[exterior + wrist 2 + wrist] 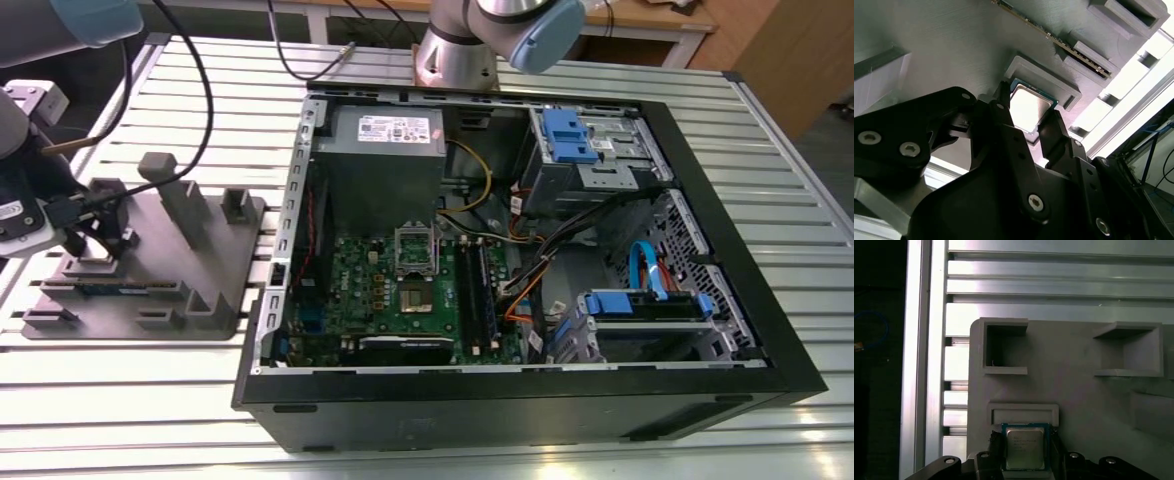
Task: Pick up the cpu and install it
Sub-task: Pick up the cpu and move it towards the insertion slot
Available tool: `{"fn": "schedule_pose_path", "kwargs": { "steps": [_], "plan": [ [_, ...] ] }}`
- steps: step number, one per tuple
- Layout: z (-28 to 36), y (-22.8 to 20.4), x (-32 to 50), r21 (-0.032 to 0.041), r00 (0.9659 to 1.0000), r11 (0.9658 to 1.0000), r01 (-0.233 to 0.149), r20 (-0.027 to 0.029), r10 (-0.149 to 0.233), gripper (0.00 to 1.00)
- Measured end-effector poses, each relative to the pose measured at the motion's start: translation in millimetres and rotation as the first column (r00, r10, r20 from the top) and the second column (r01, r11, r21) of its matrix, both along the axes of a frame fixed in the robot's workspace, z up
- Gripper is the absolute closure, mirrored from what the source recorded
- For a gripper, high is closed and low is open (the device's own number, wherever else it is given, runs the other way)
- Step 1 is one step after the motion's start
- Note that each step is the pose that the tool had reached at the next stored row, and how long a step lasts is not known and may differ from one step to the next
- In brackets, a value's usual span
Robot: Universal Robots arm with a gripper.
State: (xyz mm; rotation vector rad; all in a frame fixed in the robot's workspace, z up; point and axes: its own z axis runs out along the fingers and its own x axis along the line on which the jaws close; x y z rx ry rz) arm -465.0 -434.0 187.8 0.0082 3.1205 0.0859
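The hand [1024,441] clasps the cpu [1024,450] by its edges, in the grey tray [1079,405].

The exterior view looks down at a slant from high up and some way off onto the slatted table [747,130]. It takes in the open computer case [534,385] in the middle and the grey tray [200,250] at the exterior view's left, where the gripper [94,240] hangs. The first wrist view faces squarely down on the tray [1074,355] from close above, with table slats beyond it. The second wrist view sits closer still and looks along the gripper [1029,117] at a steep slant across the tray [954,45]. Both wrist views share the chip [1025,447] [1028,107] in its shallow recess and the gripper's tip [1025,452]; all three share the tray.
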Motion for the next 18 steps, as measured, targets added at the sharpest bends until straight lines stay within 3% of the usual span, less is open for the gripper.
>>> {"fn": "schedule_pose_path", "kwargs": {
  "steps": [8,18],
  "plan": [
    [2.3,0.0,0.0,0.0,1.0,1.0,0.0,-0.0001,0.0,0.53],
    [17.4,0.0,0.0,-0.0001,1.0,1.0,0.0,-0.0001,0.0,0.53]
  ]
}}
